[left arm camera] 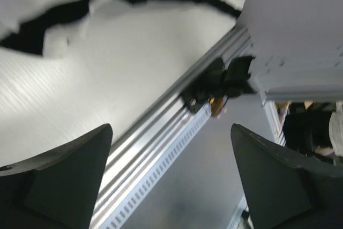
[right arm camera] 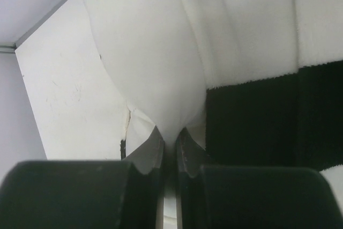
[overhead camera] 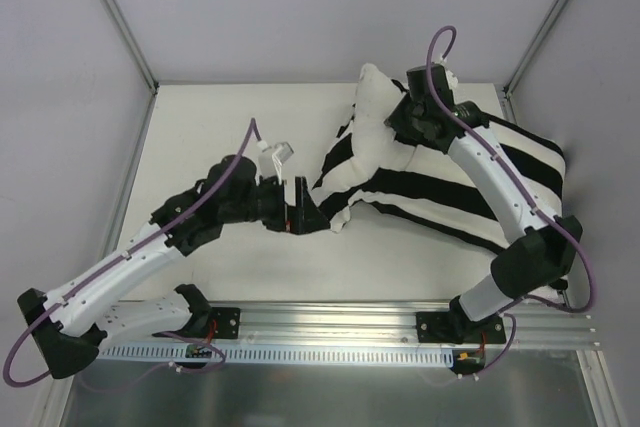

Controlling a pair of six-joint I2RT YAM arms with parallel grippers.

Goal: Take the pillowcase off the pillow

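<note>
The pillow point(overhead camera: 376, 107) lies on the right half of the surface point(overhead camera: 220, 127). Its bare white end pokes out toward the far middle, and the rest is inside the pillowcase point(overhead camera: 480, 182). The long axis of the bundle runs from that exposed end toward the right edge, so the open mouth of the striped cloth faces left.

The right end effector point(right arm camera: 170, 144) is clamped on a pinch of the pillow's white fabric at the exposed end, its fingers pressed together with the cloth between them.

The left end effector point(left arm camera: 171, 186) stands wide apart and holds nothing. In its wrist view only the rail and bare surface show between the fingers, with striped cloth lying beyond them. From above, it sits just beside the near-left corner of the pillowcase mouth, and I cannot tell whether it touches the hem.

The left arm is clearly the nearer one to that hem. The cloth lies to its right, so the likely next move is a grip there. The cover would then need pulling along the long axis, away from the pinned end.
</note>
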